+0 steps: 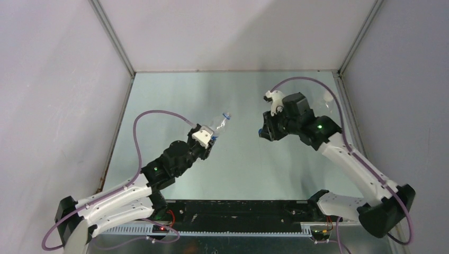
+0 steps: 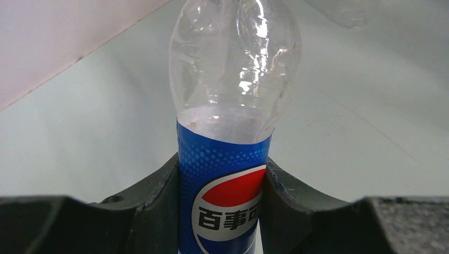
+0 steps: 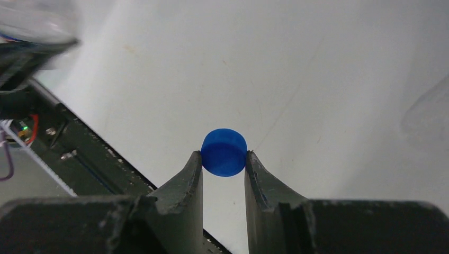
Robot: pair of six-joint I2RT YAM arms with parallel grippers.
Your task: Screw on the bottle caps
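Left hand (image 2: 221, 165) clamped around Pepsi bottle (image 2: 233, 79), right hand (image 3: 222, 157) pinching blue cap (image 3: 224, 150), both above desk (image 1: 241, 172)

Left wrist cam: Pepsi bottle (image 2: 233, 106) clipped top and bottom, mouth out of frame. Right wrist cam: blurred clear object (image 3: 37, 21) top-left, clear shape (image 3: 430, 114) cut by right edge, can't ID either. Overhead: blue cap (image 1: 260, 130) mostly hidden in my right gripper (image 1: 262, 133).

The bottle (image 2: 233, 63) is clear above; its label (image 2: 212, 164) is deep blue with fine paler dots and a red, white and blue roundel bearing dark characters. The cap (image 3: 224, 152) is plain bright blue, the tabletop (image 3: 317, 79) pale grey
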